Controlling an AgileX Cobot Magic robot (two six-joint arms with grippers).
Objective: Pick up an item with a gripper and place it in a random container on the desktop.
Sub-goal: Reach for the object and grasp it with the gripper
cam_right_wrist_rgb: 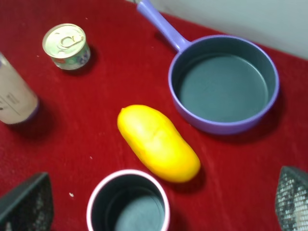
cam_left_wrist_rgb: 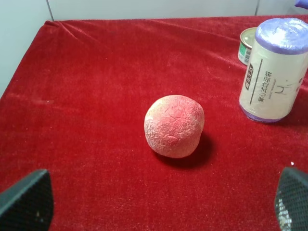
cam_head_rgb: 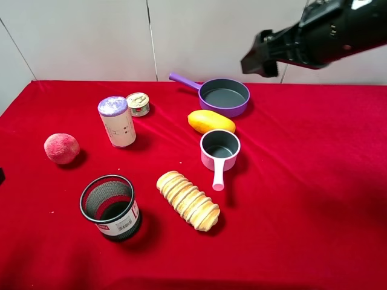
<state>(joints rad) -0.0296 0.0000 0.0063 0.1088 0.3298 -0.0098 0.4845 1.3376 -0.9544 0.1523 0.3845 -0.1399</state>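
The item, a white canister [cam_head_rgb: 117, 122] with a crinkled purple top, stands upright at the back left of the red desktop [cam_head_rgb: 302, 181]. It also shows in the left wrist view [cam_left_wrist_rgb: 274, 72] and at the frame edge in the right wrist view [cam_right_wrist_rgb: 14, 96]. The black mesh container [cam_head_rgb: 110, 207] stands empty near the front left. My right gripper [cam_head_rgb: 254, 60] hangs high over the back right, above the pans, open and empty [cam_right_wrist_rgb: 159, 202]. My left gripper [cam_left_wrist_rgb: 159, 204] is raised at the left edge, open, with nothing between its fingers.
A pink peach [cam_left_wrist_rgb: 174, 126] lies just ahead of the left gripper. A small tin can [cam_head_rgb: 138, 103] stands beside the canister. A purple frying pan [cam_head_rgb: 224, 95], a yellow mango [cam_head_rgb: 210, 121], a pink-handled saucepan [cam_head_rgb: 219, 148] and a bread loaf [cam_head_rgb: 188, 200] fill the middle.
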